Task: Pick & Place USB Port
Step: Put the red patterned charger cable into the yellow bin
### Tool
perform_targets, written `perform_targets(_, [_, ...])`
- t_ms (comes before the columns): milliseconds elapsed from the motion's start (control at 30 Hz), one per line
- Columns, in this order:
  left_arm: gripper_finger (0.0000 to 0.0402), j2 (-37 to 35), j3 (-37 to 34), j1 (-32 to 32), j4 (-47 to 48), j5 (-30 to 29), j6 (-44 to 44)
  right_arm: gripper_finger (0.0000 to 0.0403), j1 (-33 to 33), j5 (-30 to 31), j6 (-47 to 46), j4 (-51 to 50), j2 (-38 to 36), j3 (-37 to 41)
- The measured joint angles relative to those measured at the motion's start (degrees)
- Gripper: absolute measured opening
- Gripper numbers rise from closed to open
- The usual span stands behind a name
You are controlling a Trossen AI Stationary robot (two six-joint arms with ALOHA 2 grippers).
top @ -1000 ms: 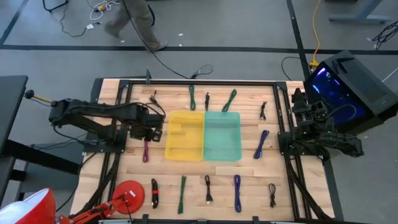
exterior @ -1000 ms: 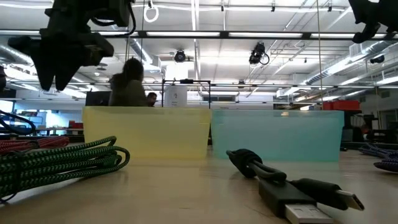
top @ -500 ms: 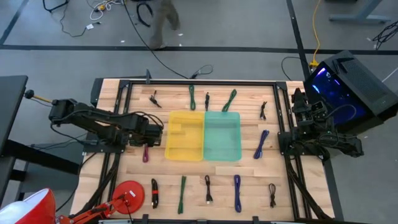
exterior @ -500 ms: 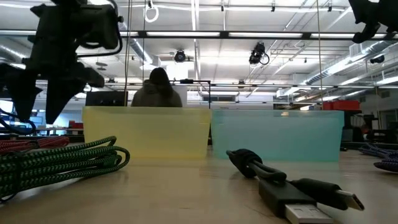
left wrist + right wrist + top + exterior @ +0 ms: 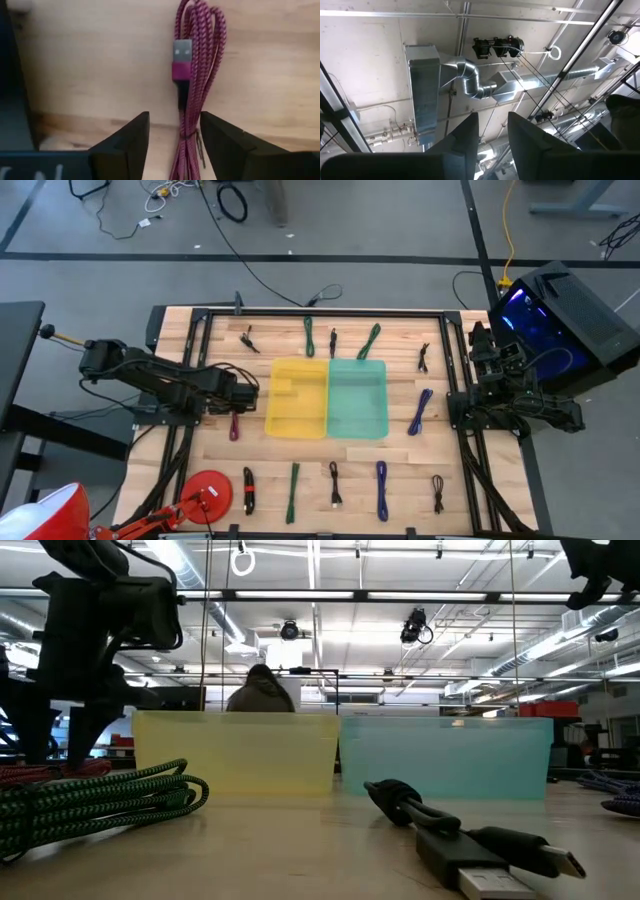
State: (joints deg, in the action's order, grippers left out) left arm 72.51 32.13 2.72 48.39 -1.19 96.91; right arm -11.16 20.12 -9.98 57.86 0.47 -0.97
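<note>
We see the left end effector (image 5: 172, 137) low over the table (image 5: 400, 465), its fingers (image 5: 127, 140) spread apart on either side of a magenta braided USB cable (image 5: 192, 80) without touching it. In the high view, that cable (image 5: 234, 423) lies just left of the yellow bin (image 5: 295, 398), which touches the teal bin (image 5: 358, 398). The right end effector (image 5: 492, 132) is parked at the table's right edge, pointing at the ceiling, fingers slightly apart and holding nothing.
</note>
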Motion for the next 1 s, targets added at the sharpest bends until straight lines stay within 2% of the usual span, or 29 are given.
perform_targets(167, [0.0128,0.0,-1.3,0.0,-5.0,-3.0,0.7,0.0107,0.0,0.0,0.0,-0.2,0.0,0.0])
perform_targets(267, [0.0097,0.0,-2.8,0.0,-9.3,-2.9,1.1,0.0107,0.0,0.2,0.0,-0.3,0.0,0.0])
perform_targets(433, [0.0028,-0.2,-3.4,0.0,-9.4,-1.2,0.0,0.0107,0.0,0.6,0.0,-0.3,0.0,0.0])
perform_targets(533, [0.0026,0.0,-2.8,-0.5,-9.4,0.0,-1.7,0.0107,0.0,1.5,0.0,-0.5,0.0,0.0])
perform_targets(600, [0.0026,0.0,-1.5,-1.1,-10.0,3.1,-3.3,0.0107,0.0,2.0,0.0,-0.6,0.0,0.0])
perform_targets(667, [0.0026,0.0,0.9,-1.9,-9.8,5.0,-5.9,0.0107,0.0,2.0,0.0,-0.7,0.0,0.0])
perform_targets(733, [0.0026,0.0,4.9,-2.1,-7.9,4.3,-8.5,0.0107,0.0,2.6,0.0,-1.1,0.0,0.0])
perform_targets(867, [0.0026,0.0,16.5,-3.3,5.7,-0.4,-14.4,0.0107,0.0,4.8,0.0,-2.0,0.0,0.0])
perform_targets(1000, [0.0026,-0.4,30.7,-5.1,16.4,-9.0,-21.1,0.0107,0.0,5.1,0.0,-3.3,0.0,0.0])
